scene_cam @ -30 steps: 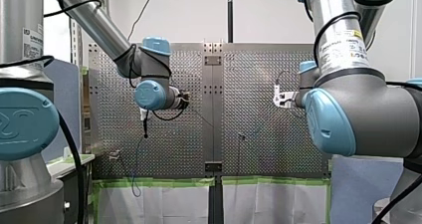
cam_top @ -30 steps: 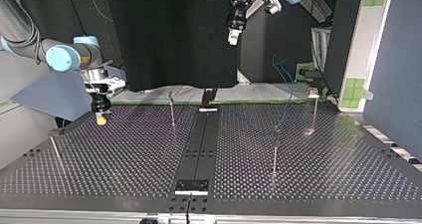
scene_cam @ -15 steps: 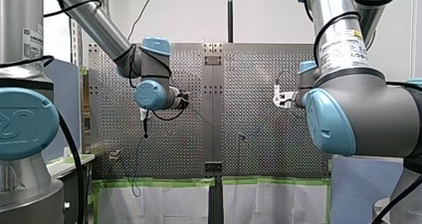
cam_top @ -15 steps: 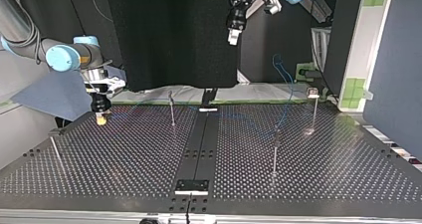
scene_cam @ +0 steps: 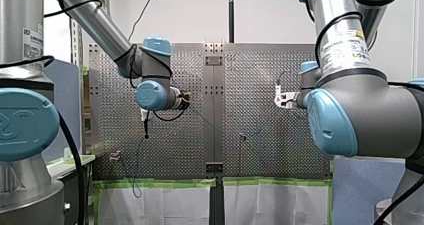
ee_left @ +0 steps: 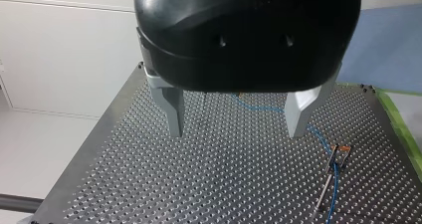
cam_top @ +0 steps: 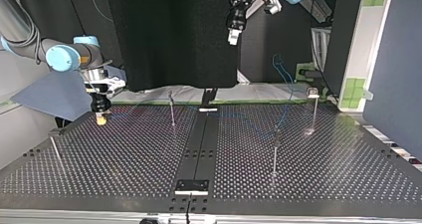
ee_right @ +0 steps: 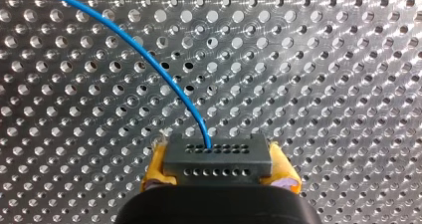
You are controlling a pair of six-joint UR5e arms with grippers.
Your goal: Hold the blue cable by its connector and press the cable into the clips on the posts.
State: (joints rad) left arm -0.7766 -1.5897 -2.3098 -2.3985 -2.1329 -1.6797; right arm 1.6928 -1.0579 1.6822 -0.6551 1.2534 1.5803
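Observation:
In the right wrist view my right gripper (ee_right: 217, 173) is shut, its yellow pads (ee_right: 154, 170) clamping a black connector (ee_right: 217, 157). The blue cable (ee_right: 149, 64) leaves the connector and curves away over the perforated plate. At the top view's left, that gripper (cam_top: 101, 118) hangs just above the table near its far edge. The blue cable (cam_top: 239, 117) runs from there across the plate and rises beside the posts (cam_top: 275, 147) at the right. My left gripper (cam_top: 232, 37) hangs high at the back, open. Its metal fingers (ee_left: 169, 115) stand wide apart with nothing between them.
Thin posts stand on the plate: one (cam_top: 171, 112) left of the centre strip, one (cam_top: 313, 107) at the far right with a clip on top, one (cam_top: 53, 147) at the near left. A clipped post (ee_left: 334, 169) with cable shows beside my left gripper.

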